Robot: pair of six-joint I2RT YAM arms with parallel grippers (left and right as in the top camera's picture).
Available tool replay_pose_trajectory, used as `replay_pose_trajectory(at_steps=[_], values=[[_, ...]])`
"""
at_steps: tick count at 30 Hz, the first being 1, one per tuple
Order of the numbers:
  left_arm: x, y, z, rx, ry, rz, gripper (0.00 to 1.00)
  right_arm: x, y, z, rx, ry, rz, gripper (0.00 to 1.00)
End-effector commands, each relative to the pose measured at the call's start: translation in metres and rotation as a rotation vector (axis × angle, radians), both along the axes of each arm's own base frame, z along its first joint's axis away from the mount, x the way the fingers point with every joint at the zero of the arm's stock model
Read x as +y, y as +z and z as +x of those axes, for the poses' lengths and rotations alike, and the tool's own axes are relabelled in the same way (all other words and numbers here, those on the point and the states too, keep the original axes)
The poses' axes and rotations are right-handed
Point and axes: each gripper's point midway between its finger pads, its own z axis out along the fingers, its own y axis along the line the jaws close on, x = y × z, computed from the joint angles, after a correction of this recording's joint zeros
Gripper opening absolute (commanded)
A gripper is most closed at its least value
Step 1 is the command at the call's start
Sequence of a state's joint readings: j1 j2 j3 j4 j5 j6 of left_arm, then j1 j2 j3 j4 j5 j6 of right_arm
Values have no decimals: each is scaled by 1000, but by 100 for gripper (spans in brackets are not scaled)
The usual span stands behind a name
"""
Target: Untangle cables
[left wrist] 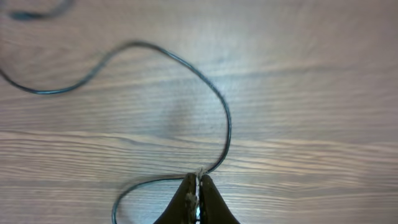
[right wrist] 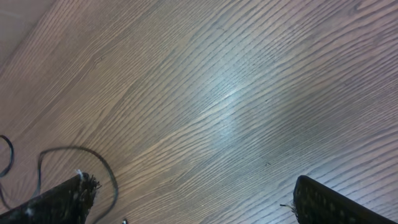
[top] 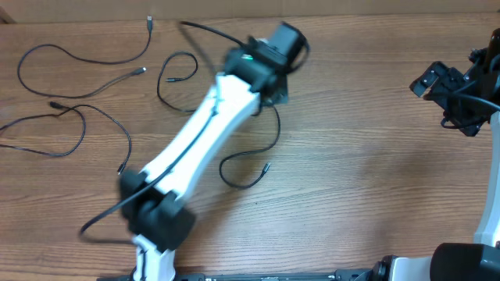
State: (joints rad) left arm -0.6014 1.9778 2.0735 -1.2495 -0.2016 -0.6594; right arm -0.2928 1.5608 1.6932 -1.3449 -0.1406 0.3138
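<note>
Several thin black cables lie on the wooden table. One cable (top: 276,133) runs down from beneath my left gripper (top: 273,95) into a loop whose plug end (top: 266,165) rests mid-table. In the left wrist view this cable (left wrist: 186,62) curves in a wide arc, and the left gripper (left wrist: 198,180) is shut but empty, well above it. Three more cables (top: 78,58) (top: 173,76) (top: 70,117) lie spread out at the left. My right gripper (top: 447,100) hovers at the far right, open, with nothing between its fingers (right wrist: 68,199). A cable loop (right wrist: 107,171) shows at the lower left of the right wrist view.
The left arm (top: 195,140) stretches diagonally from the front left across the table, covering part of it. The table's far edge (top: 351,14) runs along the top. Bare wood (top: 367,156) lies between the two grippers.
</note>
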Motion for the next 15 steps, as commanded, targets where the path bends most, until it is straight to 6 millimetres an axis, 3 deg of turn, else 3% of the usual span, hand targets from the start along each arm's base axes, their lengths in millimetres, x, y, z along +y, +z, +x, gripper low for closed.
replay_pose_trajectory(at_steps=[1, 4, 7, 8, 15], values=[[13, 41, -9, -54, 20, -65, 4, -2, 2, 2, -9, 0, -10, 100], [26, 57, -12, -92, 35, -52, 4, -2, 2, 2, -9, 0, -10, 100], [24, 56, -12, -84, 31, -68, 8, -2, 2, 2, -9, 0, -10, 100], [21, 52, -12, -69, 24, -77, 15, -2, 2, 2, -9, 0, -10, 100], [-30, 1, 2, 14, -56, -120, 97, -2, 2, 2, -8, 0, -10, 100]])
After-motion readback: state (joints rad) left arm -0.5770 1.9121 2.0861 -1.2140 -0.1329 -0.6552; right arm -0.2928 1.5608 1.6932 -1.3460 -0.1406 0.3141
